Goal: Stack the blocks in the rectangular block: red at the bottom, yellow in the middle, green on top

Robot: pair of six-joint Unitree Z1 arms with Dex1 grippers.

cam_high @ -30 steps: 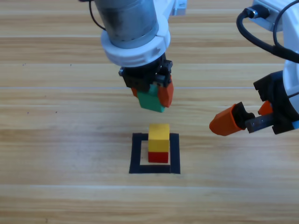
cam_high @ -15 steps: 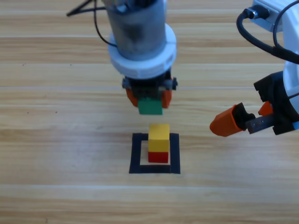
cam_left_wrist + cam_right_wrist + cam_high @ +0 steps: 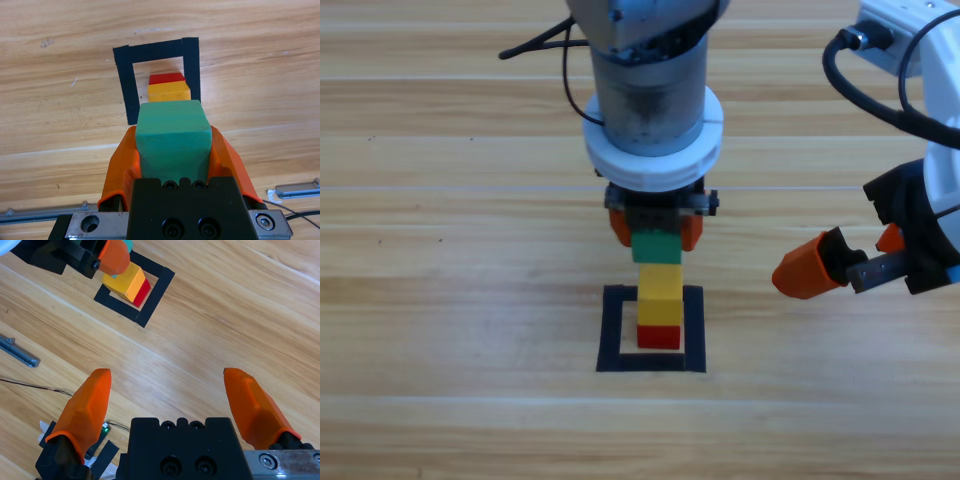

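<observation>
Inside the black-tape rectangular block [image 3: 651, 329] [image 3: 156, 52] [image 3: 159, 285] the yellow cube [image 3: 660, 283] [image 3: 169, 92] [image 3: 128, 281] rests on the red cube [image 3: 659, 336] [image 3: 166, 78] [image 3: 143, 291]. My left gripper [image 3: 656, 230] [image 3: 172, 150] is shut on the green cube [image 3: 657, 247] [image 3: 172, 136] and holds it directly above the yellow one; whether the two touch I cannot tell. My right gripper [image 3: 850, 265] [image 3: 172, 402] waits open at the right, off to the side of the stack, with nothing between its jaws.
A thin metal strip [image 3: 295, 190] [image 3: 19, 353] and a thin cable [image 3: 60, 390] lie on the wood away from the square. The right arm's black cable [image 3: 865, 85] loops at the upper right.
The left gripper has carried the green cube forward and down, from behind the square to right over the yellow cube. The right arm has stayed put.
</observation>
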